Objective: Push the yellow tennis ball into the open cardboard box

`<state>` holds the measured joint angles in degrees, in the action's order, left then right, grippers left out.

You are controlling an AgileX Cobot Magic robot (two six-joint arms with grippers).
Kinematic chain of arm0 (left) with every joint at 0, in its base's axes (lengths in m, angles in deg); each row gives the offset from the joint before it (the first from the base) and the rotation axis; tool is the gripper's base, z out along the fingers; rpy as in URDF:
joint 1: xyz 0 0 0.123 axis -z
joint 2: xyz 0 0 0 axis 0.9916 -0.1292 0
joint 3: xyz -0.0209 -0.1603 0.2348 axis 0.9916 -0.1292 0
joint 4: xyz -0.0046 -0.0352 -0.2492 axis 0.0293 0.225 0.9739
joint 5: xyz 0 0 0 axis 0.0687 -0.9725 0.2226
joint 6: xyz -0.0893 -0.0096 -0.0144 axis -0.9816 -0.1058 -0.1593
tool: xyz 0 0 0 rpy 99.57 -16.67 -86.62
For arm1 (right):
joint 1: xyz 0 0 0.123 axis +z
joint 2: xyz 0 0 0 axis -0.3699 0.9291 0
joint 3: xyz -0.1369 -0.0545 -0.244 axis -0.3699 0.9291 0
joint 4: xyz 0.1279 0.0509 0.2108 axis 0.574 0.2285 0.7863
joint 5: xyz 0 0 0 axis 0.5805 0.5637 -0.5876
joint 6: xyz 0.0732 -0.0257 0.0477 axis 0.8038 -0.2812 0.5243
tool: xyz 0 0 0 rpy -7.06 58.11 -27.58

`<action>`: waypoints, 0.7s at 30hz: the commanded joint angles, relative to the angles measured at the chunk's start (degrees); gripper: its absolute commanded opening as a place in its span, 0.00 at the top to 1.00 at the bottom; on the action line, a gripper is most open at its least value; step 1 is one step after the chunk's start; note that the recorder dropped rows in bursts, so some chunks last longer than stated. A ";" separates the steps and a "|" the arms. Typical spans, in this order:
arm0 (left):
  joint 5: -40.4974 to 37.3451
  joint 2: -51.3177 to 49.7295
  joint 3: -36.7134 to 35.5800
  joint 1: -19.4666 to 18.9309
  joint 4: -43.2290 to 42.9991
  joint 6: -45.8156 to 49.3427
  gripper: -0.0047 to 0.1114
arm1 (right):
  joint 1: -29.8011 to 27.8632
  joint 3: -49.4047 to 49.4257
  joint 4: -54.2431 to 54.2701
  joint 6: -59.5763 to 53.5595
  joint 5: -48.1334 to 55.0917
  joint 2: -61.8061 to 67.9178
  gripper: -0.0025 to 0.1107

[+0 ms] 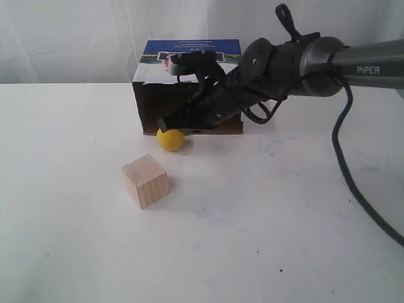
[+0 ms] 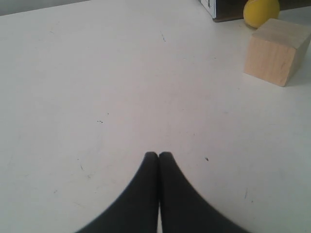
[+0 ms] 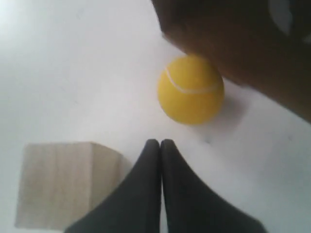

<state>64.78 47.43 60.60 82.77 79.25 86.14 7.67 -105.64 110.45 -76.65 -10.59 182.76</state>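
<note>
Yellow tennis ball [image 3: 191,90], round with pale curved seam, beside cardboard box [image 1: 189,48].

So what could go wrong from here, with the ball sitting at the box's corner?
The yellow tennis ball rests at the left corner of the open cardboard box in the exterior view, not mid-opening. An off-centre nudge from the shut right gripper may roll it past the outside wall.
The arm hangs across the opening, so it might bump and shift the box.
The wooden cube sits close, and a sweep could clip it.
</note>
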 commanded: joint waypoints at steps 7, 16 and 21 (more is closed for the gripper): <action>-0.04 0.24 -0.16 0.05 0.40 0.00 0.96 | 1.53 -5.88 33.85 -26.62 -0.80 8.40 0.98; -0.04 0.24 -0.16 0.05 0.40 0.00 0.96 | 2.24 -13.97 38.01 -26.74 -5.76 17.52 0.98; -0.04 0.24 -0.16 0.05 0.40 0.00 0.96 | 2.14 -15.07 38.01 -26.33 -6.89 19.44 0.98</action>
<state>64.78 47.43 60.60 82.77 79.25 86.14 9.82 -120.11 147.89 -103.32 -16.44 201.91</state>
